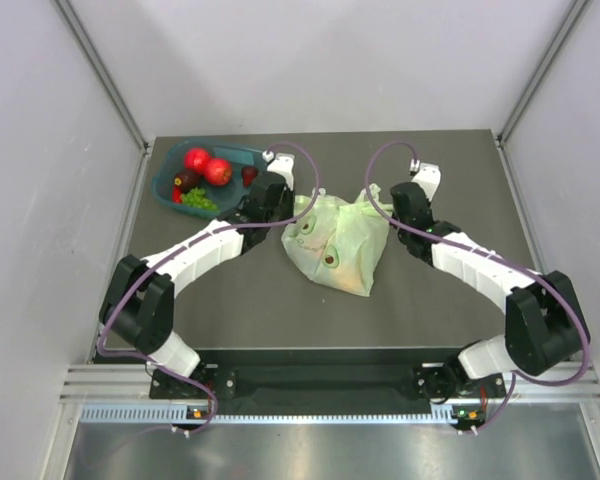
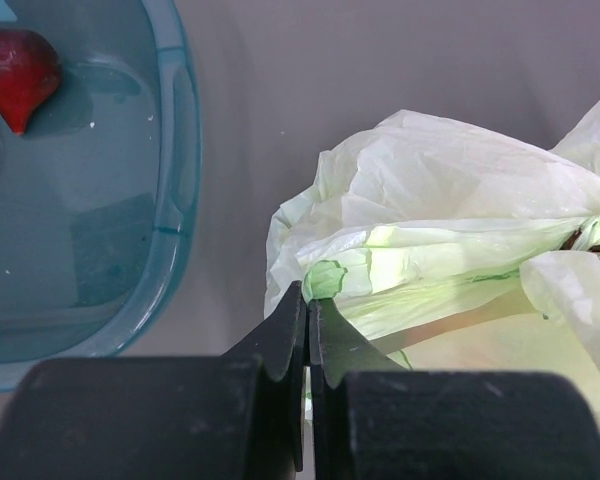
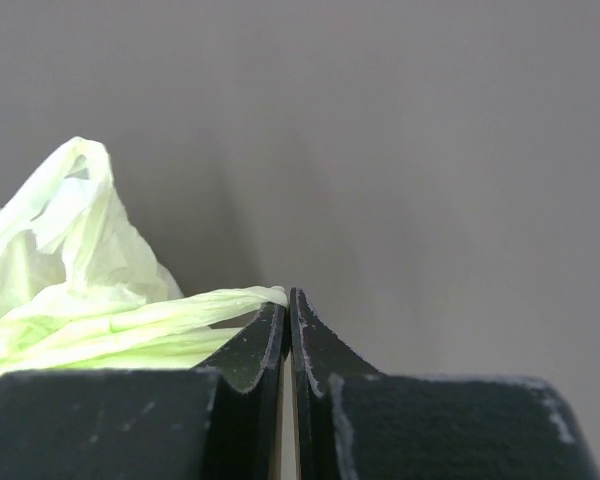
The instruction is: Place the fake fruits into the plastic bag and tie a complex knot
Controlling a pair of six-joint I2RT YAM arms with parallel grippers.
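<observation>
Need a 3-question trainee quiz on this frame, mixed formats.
1. True or false: the teal tray holds no fruit.
2. What does the right end effector pinch? A) the tray rim B) a stretched strip of the plastic bag C) nothing
3. Fill in: the left end effector is ___ on bag film.
Key: 1 false, fake fruits lie in it; 2 B; 3 shut.
</observation>
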